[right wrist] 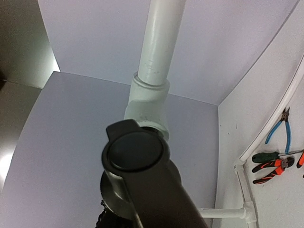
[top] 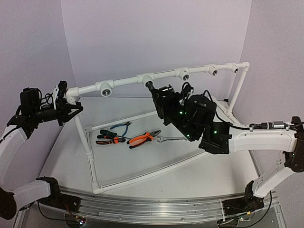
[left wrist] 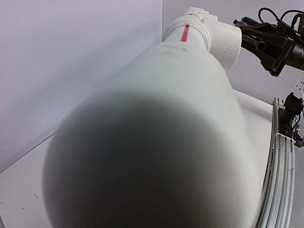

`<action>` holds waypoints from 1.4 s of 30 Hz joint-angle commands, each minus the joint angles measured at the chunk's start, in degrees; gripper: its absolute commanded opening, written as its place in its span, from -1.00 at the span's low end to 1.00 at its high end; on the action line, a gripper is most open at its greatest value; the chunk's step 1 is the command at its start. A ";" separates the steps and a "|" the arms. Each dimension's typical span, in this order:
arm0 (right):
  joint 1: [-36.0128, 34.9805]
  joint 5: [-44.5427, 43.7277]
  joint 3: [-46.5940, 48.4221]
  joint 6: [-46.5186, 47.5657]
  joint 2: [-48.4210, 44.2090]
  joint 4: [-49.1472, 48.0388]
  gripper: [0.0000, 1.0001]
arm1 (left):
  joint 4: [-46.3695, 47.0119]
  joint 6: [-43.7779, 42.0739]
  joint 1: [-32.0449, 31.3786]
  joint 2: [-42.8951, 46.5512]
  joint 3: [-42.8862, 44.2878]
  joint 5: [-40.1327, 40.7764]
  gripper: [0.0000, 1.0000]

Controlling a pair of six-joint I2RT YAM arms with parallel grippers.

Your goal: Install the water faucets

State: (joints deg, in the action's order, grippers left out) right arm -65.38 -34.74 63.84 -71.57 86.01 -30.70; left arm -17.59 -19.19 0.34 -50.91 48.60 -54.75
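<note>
The water faucet (right wrist: 137, 156) is held up against the 2nd tee fitting (right wrist: 147, 102) from the left end of the pipe frame (top: 126, 83), on the frame's top rail. It is judged to be clamped in the right gripper (top: 156, 94): the fingers are not seen in the wrist view, but the dark body fills the space where they would meet. The faucet is presented end-on to the socket, presumably so that its threaded end can be started and turned in. Whether any thread is engaged cannot be told, since the joint is hidden behind the faucet's round cap. The left gripper (top: 69, 105) is closed around the frame at its upper left corner, where rail meets post, and the pipe fills its wrist view as a blur. That hold is judged to be a brace, so that the light frame is not twisted or slid across the tabletop (top: 156, 166) when torque is applied. Inside the frame's base, orange-handled pliers (top: 144, 138), other pliers and 1 wrench (top: 172, 139) are laid flat, well below the faucet, probably for final tightening. The other 4 outlets (top: 183, 74) along the frame's rail are seen open.
</note>
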 commanded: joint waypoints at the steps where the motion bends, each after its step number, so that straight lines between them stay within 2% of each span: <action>1: 2.59 -12.42 -4.02 -6.64 -2.45 14.01 -0.21 | -4.05 3.60 -2.27 -2.17 -2.19 -4.44 -1.00; 4: 2.57 -10.09 -1.59 2.81 -3.88 14.01 0.22 | -3.97 3.30 -2.27 -2.09 -2.04 -4.15 -1.00; 7: 2.54 -6.29 -0.57 8.69 -5.48 14.23 0.44 | -4.12 2.64 -2.27 -2.26 -1.73 -4.05 -1.00; 10: 2.49 -3.55 -3.17 8.50 -8.58 14.79 0.52 | -3.48 2.54 -2.26 -2.82 -1.33 -3.67 -1.00; 15: 2.53 1.57 -10.62 8.26 -16.67 18.87 0.51 | -1.86 3.50 -2.26 -3.89 -0.28 -3.62 -1.00; 17: 2.53 5.07 -9.46 13.58 -19.80 27.03 0.46 | -1.95 3.31 -2.27 -4.00 0.14 -3.38 -1.00; 20: 1.95 4.75 2.66 24.93 -20.14 56.05 0.36 | -2.10 3.11 -2.27 -3.99 0.42 -3.47 -1.00; 22: -0.72 -0.38 13.61 34.20 -16.70 71.75 0.36 | -2.40 2.99 -2.25 -4.01 0.54 -3.52 -1.00; 25: -6.62 -9.60 22.07 53.53 -12.87 79.35 0.41 | -3.01 1.82 -2.27 -3.87 1.09 -3.49 -1.00; 27: -8.75 -15.29 24.39 67.16 -11.75 78.83 0.43 | -3.57 0.75 -2.27 -3.74 1.55 -3.23 -1.00; 29: -9.10 -17.38 26.15 77.24 -10.51 75.43 0.44 | -4.11 -0.27 -2.27 -3.67 2.03 -2.89 -1.00; 34: -10.08 -17.66 27.47 110.06 -4.46 61.12 0.56 | -5.00 -1.57 -2.26 -3.24 2.60 -2.28 -1.00; 37: -10.07 -21.49 25.25 129.73 -1.83 49.32 0.63 | -5.00 -1.70 -2.28 -2.93 2.55 -2.40 -1.00; 39: -9.85 -21.26 21.95 143.10 -1.80 35.64 0.68 | -5.00 -1.72 -2.27 -2.82 2.44 -2.40 -1.00; 42: -8.22 -20.04 21.11 150.81 -0.20 31.17 0.69 | -4.60 -1.56 -2.32 -2.75 2.08 -2.30 -1.00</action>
State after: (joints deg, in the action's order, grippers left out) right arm -75.01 -52.69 85.24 54.61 85.35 17.28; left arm -18.32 -18.59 1.13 -52.77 50.28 -52.23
